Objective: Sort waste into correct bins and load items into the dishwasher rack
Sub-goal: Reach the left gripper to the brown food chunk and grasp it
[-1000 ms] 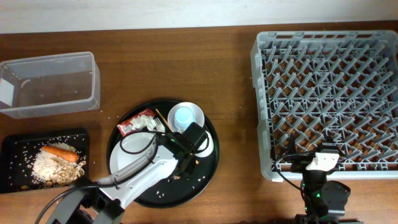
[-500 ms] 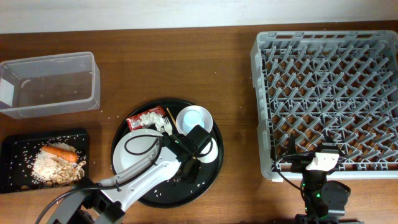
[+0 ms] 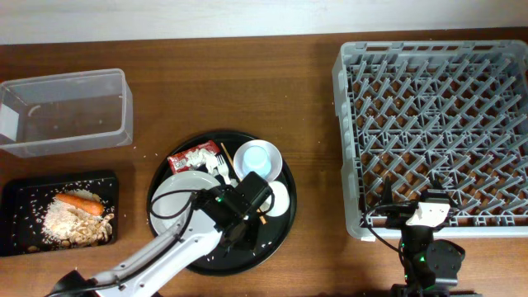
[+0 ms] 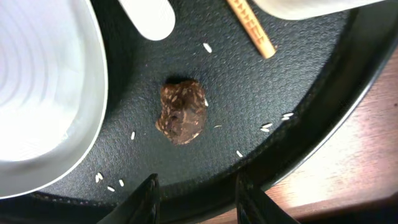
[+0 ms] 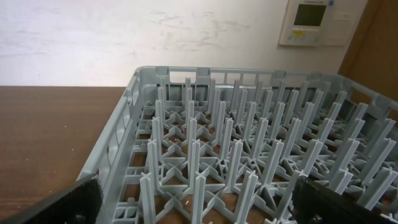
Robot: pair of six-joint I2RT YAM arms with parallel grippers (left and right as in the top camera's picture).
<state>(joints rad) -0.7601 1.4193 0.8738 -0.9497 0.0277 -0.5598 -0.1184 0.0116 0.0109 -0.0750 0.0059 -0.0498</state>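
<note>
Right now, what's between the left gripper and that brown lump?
Left wrist view: between left gripper and brown lump, only black tray with stray rice grains.

The rack (image 3: 437, 124) is set at the right of the tabletop (image 3: 247, 82) and the tub (image 3: 66, 111) at the far left. The flat tray (image 3: 16, 210) is placed just before the tub. A carrot (image 3: 78, 200) and rice (image 3: 56, 221) are held in it. The round tray (image 3: 276, 235) is set between. The plate (image 3: 177, 191), the wrapper (image 3: 191, 158) behind it and the fork (image 3: 221, 171) are carried on it. A food scrap (image 4: 181, 112) is found just right of the plate.
</note>
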